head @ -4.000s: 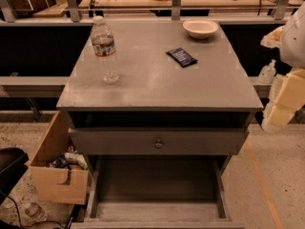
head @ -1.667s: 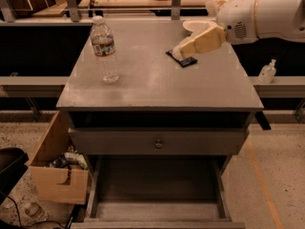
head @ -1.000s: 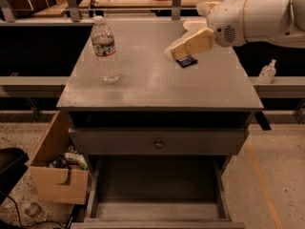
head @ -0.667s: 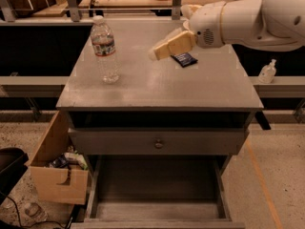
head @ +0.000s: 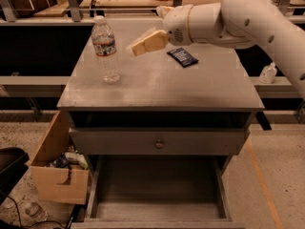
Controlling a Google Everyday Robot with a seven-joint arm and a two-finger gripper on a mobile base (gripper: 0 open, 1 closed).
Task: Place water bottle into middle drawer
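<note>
- while the cardboard box (head: pixel 57 178) is sitting on the floor at the far left, touching the cabinet's left side, it is holding a jumble of small things that are too dim to name.
- the water bottle (head: pixel 106 49) is standing upright on the left part of the grey tabletop (head: pixel 162 87), near its left edge, wearing its white cap and showing the dark-and-red label band around its upper body. nothing is touching it.
- just to the right of the bottle, the pincer (head: pixel 143 44) is hovering above the tabletop at about the height of the label band, pointing left toward the bottle with a clear gap between the two. the pincer is apart.
- lower down in the middle, the drawer front (head: pixel 159 142) with its small round knob is sitting beneath a dark gap under the tabletop. below that, the middle drawer (head: pixel 157 187) is standing pulled out toward the camera, showing its bare grey floor and low side walls.
- a dark packet (head: pixel 182 57) is lying flat on the tabletop, right of the pincer and just below the arm.
- the white arm (head: pixel 238 15) is reaching in from the upper right, crossing over the back right part of the tabletop.
- a small pump-top bottle (head: pixel 268 74) is standing on a ledge at the far right, beyond the tabletop's edge and well apart from the water bottle.
</note>
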